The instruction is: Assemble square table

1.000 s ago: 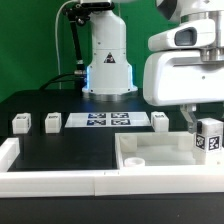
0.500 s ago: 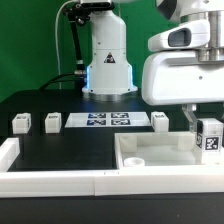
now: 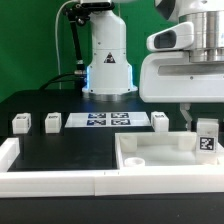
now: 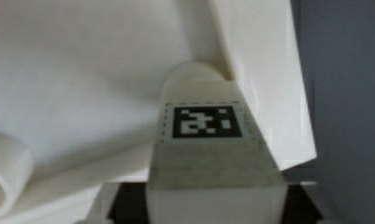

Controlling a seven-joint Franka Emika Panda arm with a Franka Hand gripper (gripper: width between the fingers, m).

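Gripping a leg, the gripper hangs over the tabletop (marker board beyond).

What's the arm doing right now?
The gripper is shut on one tagged leg block, holding it upright at the corner of the tabletop slab on the exterior view's right. The leg stands in the slab's corner socket, being screwed in. The wrist view shows the same leg close against the slab's raised rim. Three loose leg blocks sit in a row on the black table, beside the marker board. No other leg stands fitted in the slab.
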